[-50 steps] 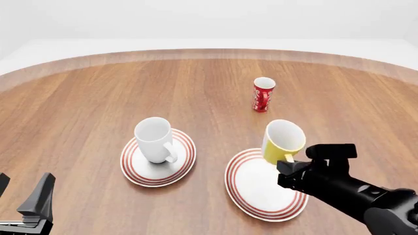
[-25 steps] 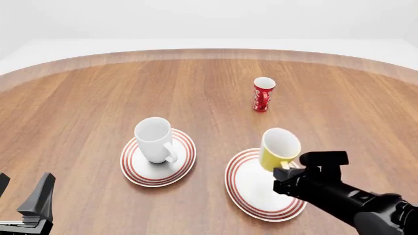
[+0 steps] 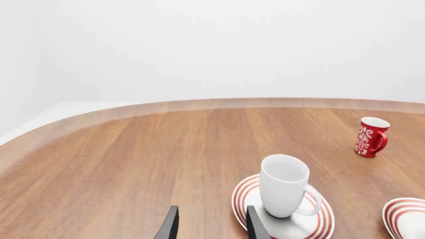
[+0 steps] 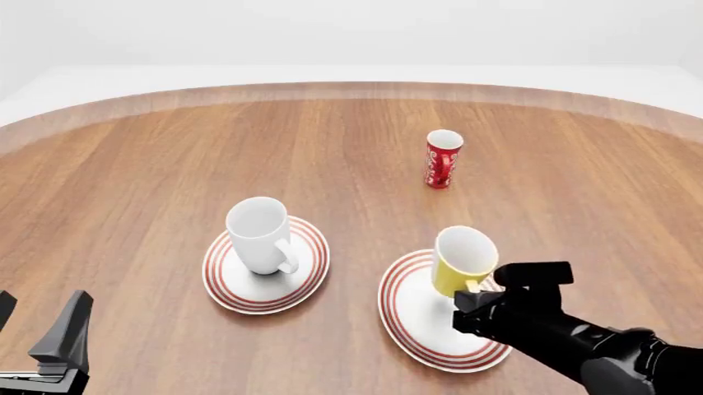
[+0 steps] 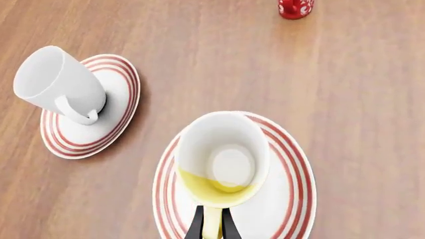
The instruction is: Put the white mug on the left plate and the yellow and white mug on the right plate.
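Status: 1 of 2 done, white mug (image 4: 260, 234) upright on left plate (image 4: 236, 292); yellow and white mug (image 4: 462, 260), handle pinched by right end effector (image 5: 212, 225), over right plate (image 4: 412, 317), unreleased; left end effector (image 3: 211, 226) parted, holding nothing.

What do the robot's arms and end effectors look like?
Both are matte black. The right arm is chunky and boxy, blocky near its end effector. The left end effector has two thin, flat, blade-like fingers. No cables or markings are visible.
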Robot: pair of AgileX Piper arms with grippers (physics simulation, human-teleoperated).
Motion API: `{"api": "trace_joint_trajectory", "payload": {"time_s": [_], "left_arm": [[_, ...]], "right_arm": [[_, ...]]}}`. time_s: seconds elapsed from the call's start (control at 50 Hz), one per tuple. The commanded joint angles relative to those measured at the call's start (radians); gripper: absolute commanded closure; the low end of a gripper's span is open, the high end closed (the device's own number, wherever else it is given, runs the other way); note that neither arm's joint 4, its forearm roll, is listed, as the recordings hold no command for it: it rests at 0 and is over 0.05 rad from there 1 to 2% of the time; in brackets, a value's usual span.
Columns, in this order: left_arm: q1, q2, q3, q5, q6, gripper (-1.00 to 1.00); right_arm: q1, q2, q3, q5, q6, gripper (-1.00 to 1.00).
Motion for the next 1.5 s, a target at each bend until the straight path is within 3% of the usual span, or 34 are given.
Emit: {"api": "trace_joint_trajectory", "payload": {"time_s": [0.02, 0.76, 0.78, 1.2, 1.4, 1.42, 1.5], "left_arm": [[0.000, 0.000, 0.000, 0.000, 0.000, -1.00], [0.000, 0.000, 0.000, 0.000, 0.000, -1.00], [0.000, 0.000, 0.000, 0.000, 0.000, -1.00], [0.000, 0.000, 0.000, 0.000, 0.000, -1.00], [0.000, 0.000, 0.000, 0.000, 0.000, -1.00], [0.000, 0.000, 0.000, 0.000, 0.000, -1.00], [0.000, 0.000, 0.000, 0.000, 0.000, -1.00]], "right_arm": [[0.005, 0.027, 0.001, -0.020, 0.008, 1.00], [0.004, 0.088, -0.001, -0.043, 0.002, 1.00], [0.002, 0.086, -0.001, -0.041, 0.001, -1.00], [-0.006, 0.037, -0.003, 0.000, -0.007, -1.00], [-0.007, -0.038, -0.006, 0.057, -0.013, -1.00], [-0.012, -0.111, -0.017, 0.119, -0.025, -1.00], [-0.009, -0.162, -0.030, 0.166, -0.030, -1.00]]}}
